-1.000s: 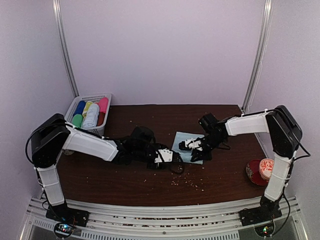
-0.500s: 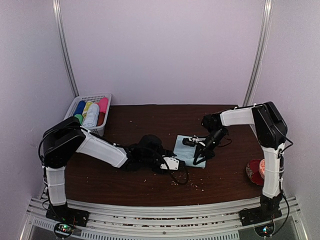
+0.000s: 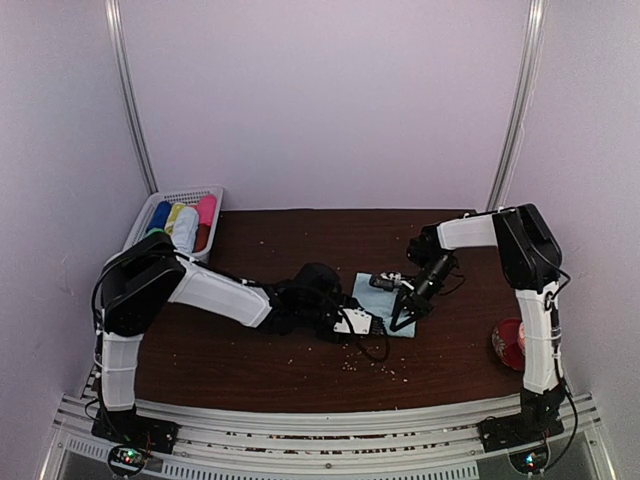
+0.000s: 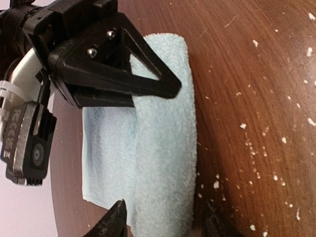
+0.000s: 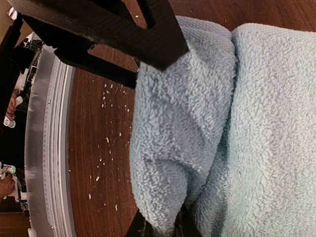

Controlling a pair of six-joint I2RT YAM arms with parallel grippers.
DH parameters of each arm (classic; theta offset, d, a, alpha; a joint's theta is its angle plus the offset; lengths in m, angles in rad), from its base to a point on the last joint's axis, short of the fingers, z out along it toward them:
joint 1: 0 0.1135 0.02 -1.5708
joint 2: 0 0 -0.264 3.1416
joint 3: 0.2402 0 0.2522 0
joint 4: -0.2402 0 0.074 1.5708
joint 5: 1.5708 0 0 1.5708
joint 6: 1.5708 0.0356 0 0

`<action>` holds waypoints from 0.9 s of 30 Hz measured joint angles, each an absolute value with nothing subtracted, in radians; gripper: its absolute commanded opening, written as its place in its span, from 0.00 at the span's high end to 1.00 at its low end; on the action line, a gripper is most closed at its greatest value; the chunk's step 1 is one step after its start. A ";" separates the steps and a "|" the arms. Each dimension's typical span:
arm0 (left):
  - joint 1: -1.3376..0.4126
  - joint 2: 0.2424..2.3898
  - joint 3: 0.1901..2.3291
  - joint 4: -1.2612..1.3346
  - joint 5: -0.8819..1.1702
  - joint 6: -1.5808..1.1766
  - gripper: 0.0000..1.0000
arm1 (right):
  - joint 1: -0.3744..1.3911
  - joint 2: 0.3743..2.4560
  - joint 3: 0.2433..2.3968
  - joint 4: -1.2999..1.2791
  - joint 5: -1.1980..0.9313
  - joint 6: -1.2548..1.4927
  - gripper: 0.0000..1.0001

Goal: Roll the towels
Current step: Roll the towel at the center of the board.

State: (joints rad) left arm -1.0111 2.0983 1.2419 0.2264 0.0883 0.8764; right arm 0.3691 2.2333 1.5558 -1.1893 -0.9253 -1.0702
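Observation:
One pale blue towel [image 3: 382,296] lies right of the table's middle, its near long edge rolled into a thick roll [image 4: 165,148] and the rest flat [image 4: 106,158]. My left gripper [image 4: 166,224] stands open astride one end of the roll, a fingertip [image 4: 116,222] on each side with small gaps. From the other end, my right gripper [image 5: 162,228] is shut on the towel [image 5: 182,123], pinching a bunched fold of the roll. In the top view the left gripper [image 3: 368,322] and right gripper [image 3: 403,316] sit close together at the towel's near edge.
A white basket [image 3: 190,193] holding several coloured rolls stands at the back left. A red dish [image 3: 508,345] sits near the right arm's base. Pale crumbs [image 3: 385,368] dot the dark wooden table [image 3: 300,240] in front of the towel.
My left arm has reached further right, bringing its gripper up to the towel, and its jaws have narrowed a little. The right gripper has drawn in over the towel's near edge.

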 measured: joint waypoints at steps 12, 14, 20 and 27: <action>-1.030 2.061 1.098 0.377 0.078 0.940 0.40 | 0.347 2.349 1.685 -1.355 -0.975 -1.065 0.98; -1.034 2.061 1.091 0.404 0.073 0.950 0.40 | 0.347 2.350 1.686 -1.359 -0.975 -1.061 0.98; -1.036 2.057 1.042 0.461 0.074 0.970 0.40 | 0.347 2.356 1.694 -1.368 -0.974 -1.044 0.98; -1.036 2.053 1.065 0.426 0.087 0.979 0.42 | 0.346 2.362 1.702 -1.377 -0.974 -1.040 0.98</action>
State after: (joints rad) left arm -1.0363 2.0533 1.0645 0.4255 0.0872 0.9791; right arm 0.3462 2.3615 1.7016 -1.3766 -0.9741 -1.0401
